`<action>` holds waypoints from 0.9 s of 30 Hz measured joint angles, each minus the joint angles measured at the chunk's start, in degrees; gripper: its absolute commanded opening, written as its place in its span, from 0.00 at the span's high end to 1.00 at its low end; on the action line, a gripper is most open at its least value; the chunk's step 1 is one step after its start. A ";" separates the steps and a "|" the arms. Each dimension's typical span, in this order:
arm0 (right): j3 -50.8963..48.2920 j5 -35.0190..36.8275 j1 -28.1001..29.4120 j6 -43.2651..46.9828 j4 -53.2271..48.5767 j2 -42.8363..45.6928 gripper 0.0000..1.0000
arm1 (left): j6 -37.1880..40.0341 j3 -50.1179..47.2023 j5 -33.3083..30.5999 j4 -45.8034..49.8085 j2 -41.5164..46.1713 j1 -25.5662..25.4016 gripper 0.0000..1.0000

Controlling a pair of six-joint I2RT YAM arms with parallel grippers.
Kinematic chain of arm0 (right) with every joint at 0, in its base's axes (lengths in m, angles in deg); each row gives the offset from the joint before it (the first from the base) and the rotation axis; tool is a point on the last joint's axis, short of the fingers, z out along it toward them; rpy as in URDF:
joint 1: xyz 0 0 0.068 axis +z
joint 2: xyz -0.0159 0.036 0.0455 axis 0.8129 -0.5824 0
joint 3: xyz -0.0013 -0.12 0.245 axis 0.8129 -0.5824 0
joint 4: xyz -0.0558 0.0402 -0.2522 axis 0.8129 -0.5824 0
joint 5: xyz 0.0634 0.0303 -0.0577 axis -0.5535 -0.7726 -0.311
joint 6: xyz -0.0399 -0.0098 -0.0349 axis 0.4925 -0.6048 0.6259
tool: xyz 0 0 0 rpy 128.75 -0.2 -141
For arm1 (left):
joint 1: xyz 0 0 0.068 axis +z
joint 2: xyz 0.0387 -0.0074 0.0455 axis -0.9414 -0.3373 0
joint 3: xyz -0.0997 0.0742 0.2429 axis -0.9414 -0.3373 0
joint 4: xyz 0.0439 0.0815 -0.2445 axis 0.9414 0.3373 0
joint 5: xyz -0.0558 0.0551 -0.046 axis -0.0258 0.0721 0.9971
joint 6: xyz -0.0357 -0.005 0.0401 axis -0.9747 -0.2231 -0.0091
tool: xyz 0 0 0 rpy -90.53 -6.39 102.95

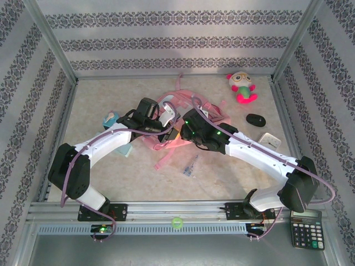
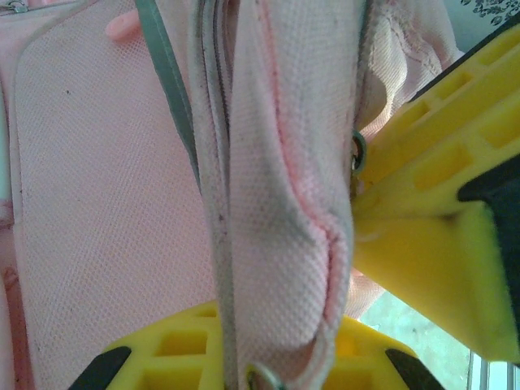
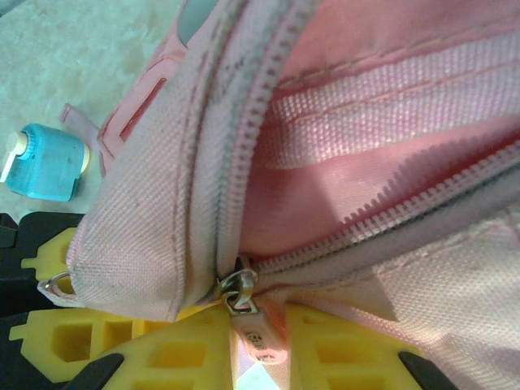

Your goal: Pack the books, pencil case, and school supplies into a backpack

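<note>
Pink woven backpack [image 3: 138,219], toothed zipper [image 3: 244,138], flat pull [image 3: 258,335] in yellow right gripper [image 3: 253,366]

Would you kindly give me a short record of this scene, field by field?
backpack: pink, centre of the table, zip partly open
left jaws: shut on a fold of backpack fabric
right jaws: either side of the zip pull; whether they pinch it is unclear
teal-and-white piece: left of the backpack
clear packet: on the table, nearer than the backpack
plush toy: far right corner
calculator: near right corner
</note>
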 measured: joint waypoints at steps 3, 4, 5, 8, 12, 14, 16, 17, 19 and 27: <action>0.35 0.26 0.00 0.76 -0.76 0.04 0.74 | 0.00 0.00 0.02 -0.07 0.00 0.00 1.00; 0.74 0.55 0.00 1.09 -1.62 0.02 0.71 | 0.00 0.00 0.07 -0.07 0.00 -0.02 1.00; 1.14 0.92 0.00 1.33 -2.49 0.02 0.70 | 0.00 0.00 0.07 -0.11 0.00 -0.04 1.00; 2.71 3.89 -0.04 1.42 -6.38 0.02 0.73 | 0.00 0.00 0.07 -0.09 0.00 -0.04 1.00; 3.15 5.07 0.33 2.64 -8.02 0.02 0.78 | 0.02 0.00 0.04 -0.09 0.00 -0.39 1.00; 3.17 5.09 0.33 3.48 -8.02 0.02 0.79 | 0.02 0.00 0.07 -0.09 0.00 -0.42 1.00; 3.17 4.96 0.33 4.59 -7.76 0.02 0.81 | 0.02 0.00 0.07 -0.09 0.00 -0.42 1.00; 3.17 4.70 0.33 4.96 -7.50 0.02 0.82 | 0.02 0.00 0.07 -0.09 0.00 -0.42 1.00; 3.02 4.00 0.24 6.12 -6.67 0.02 0.79 | 0.02 0.00 0.07 -0.09 0.00 -0.42 1.00; 2.16 -1.60 -3.32 10.16 -5.11 0.04 0.80 | 0.17 0.00 -0.15 -0.02 0.00 -0.37 1.00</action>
